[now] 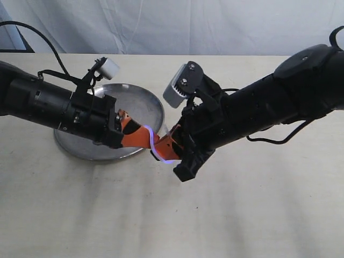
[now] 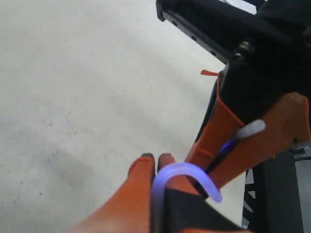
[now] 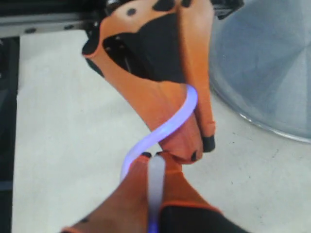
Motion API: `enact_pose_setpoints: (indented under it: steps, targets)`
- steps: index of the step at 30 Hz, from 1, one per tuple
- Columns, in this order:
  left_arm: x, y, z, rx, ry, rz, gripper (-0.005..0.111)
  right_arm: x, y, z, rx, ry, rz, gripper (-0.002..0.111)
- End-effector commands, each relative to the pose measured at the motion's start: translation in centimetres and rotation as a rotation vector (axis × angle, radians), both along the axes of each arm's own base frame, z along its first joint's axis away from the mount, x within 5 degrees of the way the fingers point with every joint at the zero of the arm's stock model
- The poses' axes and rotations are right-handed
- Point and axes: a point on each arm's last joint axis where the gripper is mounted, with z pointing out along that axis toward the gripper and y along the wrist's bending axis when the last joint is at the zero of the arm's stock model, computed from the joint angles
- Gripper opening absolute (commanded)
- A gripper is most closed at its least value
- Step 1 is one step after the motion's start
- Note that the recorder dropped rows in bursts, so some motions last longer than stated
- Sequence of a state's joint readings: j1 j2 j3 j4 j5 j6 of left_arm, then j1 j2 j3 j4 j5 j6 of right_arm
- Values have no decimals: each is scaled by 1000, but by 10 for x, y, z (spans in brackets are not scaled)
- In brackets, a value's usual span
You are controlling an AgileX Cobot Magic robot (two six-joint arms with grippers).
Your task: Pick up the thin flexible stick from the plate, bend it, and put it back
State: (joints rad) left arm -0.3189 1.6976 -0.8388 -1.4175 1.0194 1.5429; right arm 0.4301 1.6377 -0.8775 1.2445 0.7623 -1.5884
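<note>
The thin flexible stick (image 1: 155, 143), translucent white with a bluish glow, is bent into an S-curve in the air between my two grippers, just off the plate's near right rim. My left gripper (image 1: 144, 135) is shut on one end of it; in the left wrist view the stick (image 2: 187, 172) arches out of the left gripper (image 2: 154, 158). My right gripper (image 1: 161, 148) is shut on the other end; in the right wrist view the stick (image 3: 167, 127) curls from the right gripper (image 3: 155, 156) toward the other orange fingers (image 3: 187, 141). The silver plate (image 1: 137, 99) lies behind, holding nothing.
A beige cloth covers the table (image 1: 107, 204). A pale cloth backdrop (image 1: 161, 24) hangs behind. The plate's rim (image 3: 272, 126) shows in the right wrist view. Both black arms meet over the table's middle, fingertips nearly touching.
</note>
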Motion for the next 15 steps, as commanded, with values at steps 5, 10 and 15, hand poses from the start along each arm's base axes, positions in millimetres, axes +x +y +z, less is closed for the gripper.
enact_pose_setpoints:
  steps: [5, 10, 15]
  targets:
    - [11, -4, 10, -90, 58, 137, 0, -23, 12, 0, -14, 2, 218, -1]
    - [12, -4, 8, -83, 88, 149, 0, -23, 11, -5, -80, -60, 263, -1]
    - [12, -4, 7, -82, 105, 155, 0, -28, 17, -7, -114, -148, 347, -1]
